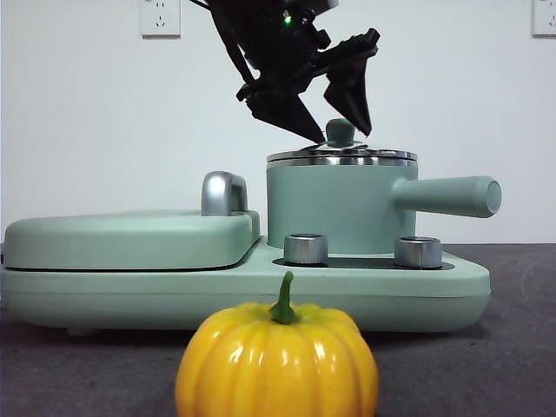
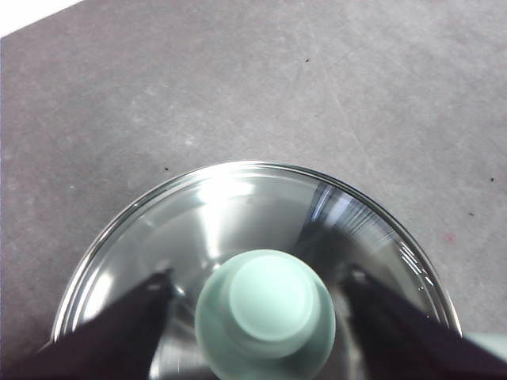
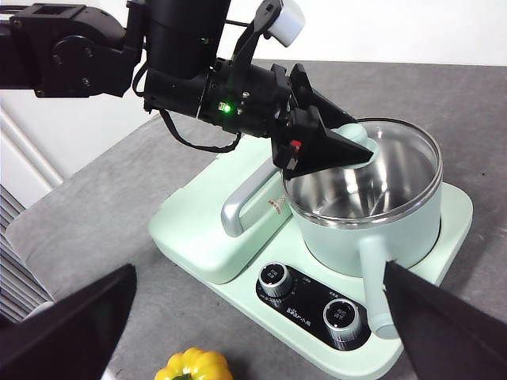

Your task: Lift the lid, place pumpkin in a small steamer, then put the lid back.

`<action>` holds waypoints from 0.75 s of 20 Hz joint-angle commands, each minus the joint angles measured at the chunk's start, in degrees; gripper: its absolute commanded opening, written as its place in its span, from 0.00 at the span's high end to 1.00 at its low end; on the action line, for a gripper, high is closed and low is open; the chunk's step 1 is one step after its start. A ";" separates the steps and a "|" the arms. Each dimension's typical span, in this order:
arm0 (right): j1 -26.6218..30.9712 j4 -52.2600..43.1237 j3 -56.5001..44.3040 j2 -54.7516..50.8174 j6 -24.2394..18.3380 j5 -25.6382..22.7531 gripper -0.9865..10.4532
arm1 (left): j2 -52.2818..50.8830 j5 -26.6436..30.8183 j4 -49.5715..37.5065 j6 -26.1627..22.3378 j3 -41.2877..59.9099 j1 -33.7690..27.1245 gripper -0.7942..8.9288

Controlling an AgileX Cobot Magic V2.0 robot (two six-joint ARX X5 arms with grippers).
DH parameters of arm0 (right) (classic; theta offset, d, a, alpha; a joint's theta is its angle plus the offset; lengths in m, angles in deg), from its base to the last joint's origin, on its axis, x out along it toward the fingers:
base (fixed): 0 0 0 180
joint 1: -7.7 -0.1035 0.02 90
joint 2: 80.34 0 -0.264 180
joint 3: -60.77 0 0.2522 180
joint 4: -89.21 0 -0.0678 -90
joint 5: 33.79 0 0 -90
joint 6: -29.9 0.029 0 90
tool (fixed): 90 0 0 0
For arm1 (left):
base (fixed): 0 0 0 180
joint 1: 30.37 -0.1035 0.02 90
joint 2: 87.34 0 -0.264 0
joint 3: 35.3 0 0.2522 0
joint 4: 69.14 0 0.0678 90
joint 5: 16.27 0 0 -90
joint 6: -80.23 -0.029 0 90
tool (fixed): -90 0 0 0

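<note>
Resting flat on the small steamer, far behind the pumpkin on the desk: the lid, knob bracketed by the left pincer, spread, not yet clenched; right pincer waiting near, released; clear air above for lifting

A plain white wall stands behind the table. Two white power sockets sit high on it, one to the left and one at the far right edge of the front view. The table has a dark grey top that looks a bit rough, with small specks and faint scratches. The light is bright and even. In the right wrist view, grey slats show beside the table.
</note>
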 commanded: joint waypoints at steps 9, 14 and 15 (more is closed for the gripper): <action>0.00 -0.52 0.96 0.20 -0.02 0.07 0.48 | 1.01 0.13 -0.44 -1.07 -1.84 0.63 0.84; 0.00 -0.46 0.96 0.22 2.27 0.07 0.48 | -3.34 0.13 0.28 -1.01 -2.03 0.63 0.84; 0.00 -0.46 0.96 0.24 2.84 0.11 0.48 | -4.66 0.13 0.92 -1.01 -2.03 0.57 0.84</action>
